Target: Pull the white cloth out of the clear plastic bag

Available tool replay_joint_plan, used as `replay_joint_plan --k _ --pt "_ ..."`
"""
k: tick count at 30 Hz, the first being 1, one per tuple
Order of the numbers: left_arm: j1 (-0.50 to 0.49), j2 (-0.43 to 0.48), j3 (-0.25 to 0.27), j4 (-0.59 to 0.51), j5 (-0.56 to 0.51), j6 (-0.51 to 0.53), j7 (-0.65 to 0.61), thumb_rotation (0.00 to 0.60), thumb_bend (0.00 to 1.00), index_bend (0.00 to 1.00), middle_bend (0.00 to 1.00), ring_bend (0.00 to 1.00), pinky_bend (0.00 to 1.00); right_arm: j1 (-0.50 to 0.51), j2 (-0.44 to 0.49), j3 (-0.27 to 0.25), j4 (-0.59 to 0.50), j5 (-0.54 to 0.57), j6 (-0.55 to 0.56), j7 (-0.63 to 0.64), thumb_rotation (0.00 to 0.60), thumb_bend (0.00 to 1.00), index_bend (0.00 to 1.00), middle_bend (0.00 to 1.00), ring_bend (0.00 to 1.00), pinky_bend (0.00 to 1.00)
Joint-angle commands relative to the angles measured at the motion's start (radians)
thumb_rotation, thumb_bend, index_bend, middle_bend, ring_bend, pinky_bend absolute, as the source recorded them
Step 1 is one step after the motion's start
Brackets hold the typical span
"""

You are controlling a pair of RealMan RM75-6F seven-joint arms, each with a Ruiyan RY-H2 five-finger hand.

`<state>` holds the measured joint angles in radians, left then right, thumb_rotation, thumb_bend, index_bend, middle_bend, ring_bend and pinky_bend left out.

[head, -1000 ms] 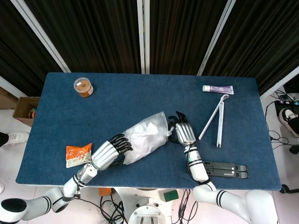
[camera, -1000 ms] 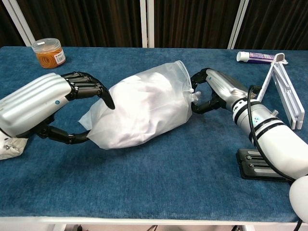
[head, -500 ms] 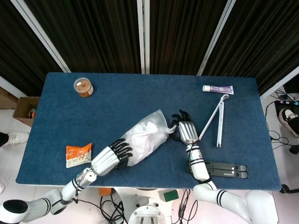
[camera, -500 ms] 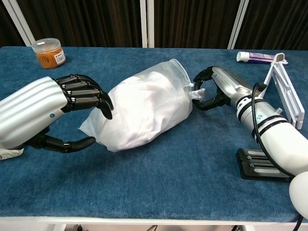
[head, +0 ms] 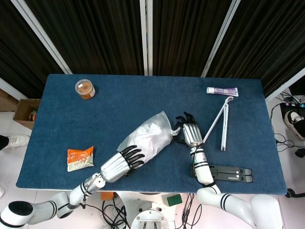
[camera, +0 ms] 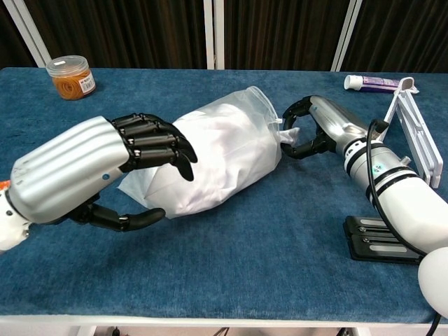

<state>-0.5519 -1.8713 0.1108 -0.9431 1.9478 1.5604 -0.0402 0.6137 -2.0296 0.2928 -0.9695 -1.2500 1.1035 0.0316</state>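
Nearest the robot, the silver-and-black left hand (camera: 105, 171) hung over the closed end of the clear plastic bag (camera: 217, 157), its fingers spread and curved with the thumb low beneath them, holding nothing; whether the fingertips brushed the plastic could not be told. The bag lay on its side at the middle of the blue felt-covered table (head: 143, 100), and the white cloth (camera: 199, 164) was still bundled almost wholly inside, so the pull seemed barely begun. At the bag's open mouth the right hand (camera: 308, 129) pinched a small white tab, cloth or bag rim, between thumb and curled fingers. By my judgement, nearly everything was left: the bag needed pinning and the cloth drawing rightward. Close in front of the right arm sat a flat black folded stand (head: 224, 172), and an orange snack packet (head: 79, 158) lay near the left forearm. Further right, white plastic tongs (head: 219, 125) lay just beside the right hand, in the likely path of a long pull. At the far edge stood a clear tub of orange rubber bands (head: 85, 88) and a white-and-purple tube (head: 222, 91).
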Motion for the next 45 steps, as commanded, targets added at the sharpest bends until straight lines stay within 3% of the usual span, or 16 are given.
replay_joint_plan --k 1,16,21,29,45 --pt "-0.013 -0.008 -0.012 0.014 -0.020 -0.031 0.012 0.600 0.29 0.41 0.28 0.21 0.22 0.000 0.001 -0.002 -0.003 -0.002 0.001 0.002 0.600 0.52 0.81 0.26 0.00 0.07" --pt "-0.022 -0.013 -0.011 0.122 -0.010 -0.006 0.092 0.600 0.43 0.56 0.35 0.21 0.22 -0.001 0.005 -0.010 -0.011 -0.009 -0.003 0.015 0.600 0.52 0.81 0.26 0.00 0.07" --pt "-0.014 -0.026 -0.020 0.170 -0.034 0.014 0.042 0.600 0.49 0.65 0.40 0.23 0.24 -0.005 0.011 -0.014 -0.022 -0.016 0.004 0.020 0.600 0.52 0.81 0.26 0.00 0.07" --pt "0.003 -0.023 -0.029 0.211 -0.071 0.032 -0.008 0.600 0.50 0.65 0.40 0.23 0.24 -0.019 0.048 -0.023 -0.068 -0.038 0.033 0.017 0.600 0.52 0.81 0.26 0.00 0.07" --pt "0.062 0.036 -0.059 0.264 -0.176 0.027 -0.041 0.600 0.51 0.65 0.40 0.24 0.23 -0.103 0.237 -0.021 -0.258 -0.079 0.144 0.077 0.600 0.57 0.81 0.28 0.02 0.07"
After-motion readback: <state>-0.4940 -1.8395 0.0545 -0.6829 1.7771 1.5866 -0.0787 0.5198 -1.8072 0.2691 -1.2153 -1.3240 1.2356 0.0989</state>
